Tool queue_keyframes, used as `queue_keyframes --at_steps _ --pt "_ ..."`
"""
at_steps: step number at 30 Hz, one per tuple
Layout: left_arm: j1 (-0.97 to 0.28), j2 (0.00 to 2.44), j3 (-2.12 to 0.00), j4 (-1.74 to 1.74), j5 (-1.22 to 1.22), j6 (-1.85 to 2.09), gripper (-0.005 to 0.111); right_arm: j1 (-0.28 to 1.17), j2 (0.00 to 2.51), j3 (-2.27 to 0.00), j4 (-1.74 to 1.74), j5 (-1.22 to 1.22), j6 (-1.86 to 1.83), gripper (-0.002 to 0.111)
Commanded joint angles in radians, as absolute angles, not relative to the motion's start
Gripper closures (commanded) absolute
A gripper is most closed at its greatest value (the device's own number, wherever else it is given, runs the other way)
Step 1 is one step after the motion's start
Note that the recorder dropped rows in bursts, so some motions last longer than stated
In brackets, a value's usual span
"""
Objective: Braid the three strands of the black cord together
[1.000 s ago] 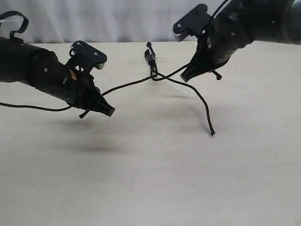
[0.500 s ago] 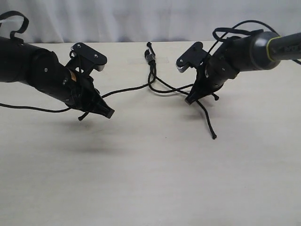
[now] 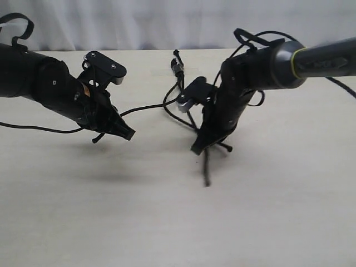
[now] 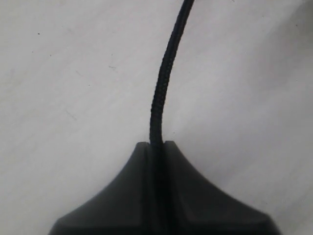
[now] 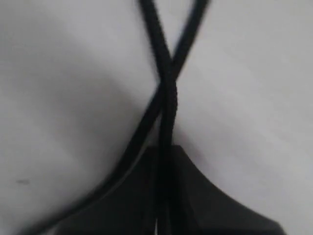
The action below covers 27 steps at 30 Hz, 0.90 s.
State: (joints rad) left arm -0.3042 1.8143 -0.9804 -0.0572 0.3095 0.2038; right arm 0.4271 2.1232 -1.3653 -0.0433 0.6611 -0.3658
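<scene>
Exterior view: left claw [image 3: 128,133] clenched on one strand [image 3: 146,105], pulled aside, likely for tension. Right claw [image 3: 198,148] clenched on second strand [image 5: 168,125], positioned mid-surface [image 3: 167,222], probably for crossing. Black cord's bound end [image 3: 178,67] lay at far edge.

The left pincer [image 4: 157,145], matte black and wedge-shaped, has its two fingers pressed together on a thin black woven rope strand [image 4: 164,81]. The strand sits in the narrow seam between the fingertips. From there it runs away in a gentle curve over the pale, off-white tabletop [image 4: 63,73], which carries faint scratches and small specks.
</scene>
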Motion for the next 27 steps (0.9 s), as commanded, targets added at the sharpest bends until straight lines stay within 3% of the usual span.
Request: queue_keyframes --at_steps 1,18,27 --pt "-0.304 1.808 -0.979 -0.066 0.304 0.185 0.107 0.497 2.043 -1.359 0.071 0.673 -0.486 0.104" --pt "-0.304 1.808 -0.979 -0.064 0.309 0.179 0.107 0.235 1.998 -1.359 0.096 0.648 -0.458 0.104" --pt "-0.304 1.808 -0.979 -0.065 0.350 0.152 0.107 0.199 2.071 -1.359 0.097 0.618 -0.456 0.104"
